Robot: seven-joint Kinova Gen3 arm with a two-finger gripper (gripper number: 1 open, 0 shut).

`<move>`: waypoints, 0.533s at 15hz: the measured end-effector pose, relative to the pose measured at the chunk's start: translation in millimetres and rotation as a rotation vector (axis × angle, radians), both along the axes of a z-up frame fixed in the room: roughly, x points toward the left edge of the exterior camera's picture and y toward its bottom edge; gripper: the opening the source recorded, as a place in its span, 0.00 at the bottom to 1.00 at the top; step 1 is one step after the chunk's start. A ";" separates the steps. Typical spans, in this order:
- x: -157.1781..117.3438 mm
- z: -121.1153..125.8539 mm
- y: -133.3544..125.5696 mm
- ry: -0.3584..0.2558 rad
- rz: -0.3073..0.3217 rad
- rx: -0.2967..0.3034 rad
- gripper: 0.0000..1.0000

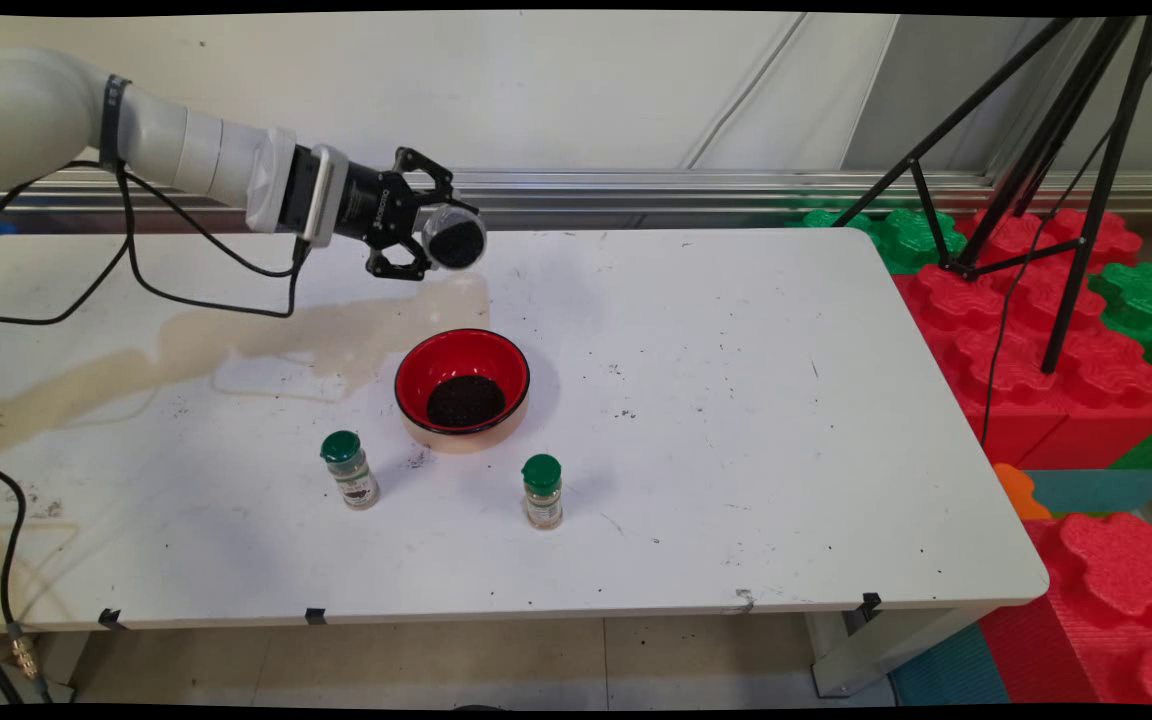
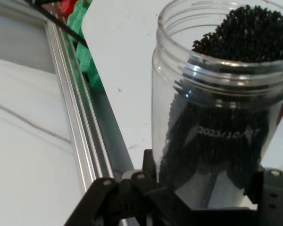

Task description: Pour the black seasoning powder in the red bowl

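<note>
Jar: clear, lidless jar (image 1: 455,238) of black seeds (tilted), pinched in the pincer (image 1: 423,243) above the desk's far side.
Bowl: red bowl (image 1: 462,389) holding seeds, below.
Desk: white desk (image 1: 736,420), stained, two green-capped bottles (image 1: 350,470).
Room: foam blocks (image 1: 1036,330), tripod (image 1: 1056,150) at right.

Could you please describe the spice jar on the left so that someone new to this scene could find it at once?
Start at the red bowl with dark grains near the middle of the white table. Two small clear glass jars with green caps stand nearer the table's front edge. The one meant stands to the bowl's left and holds dark contents, while its neighbour holds pale ones.
</note>
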State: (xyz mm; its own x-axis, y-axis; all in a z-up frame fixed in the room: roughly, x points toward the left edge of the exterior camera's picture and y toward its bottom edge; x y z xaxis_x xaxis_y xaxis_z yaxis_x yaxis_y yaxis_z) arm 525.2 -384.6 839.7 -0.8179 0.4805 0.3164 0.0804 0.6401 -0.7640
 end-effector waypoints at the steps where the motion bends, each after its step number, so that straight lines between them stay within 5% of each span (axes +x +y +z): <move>1: 0.4 2.2 -1.6 0.022 0.020 0.022 0.00; 8: 2.4 13.0 -11.7 0.183 0.157 0.181 0.00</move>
State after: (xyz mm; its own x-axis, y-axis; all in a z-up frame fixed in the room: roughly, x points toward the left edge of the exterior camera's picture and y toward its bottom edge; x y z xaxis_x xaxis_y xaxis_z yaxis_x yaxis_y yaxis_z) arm 527.6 -396.3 852.7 -0.7991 0.2754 0.5345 -0.1586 0.7610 -0.6291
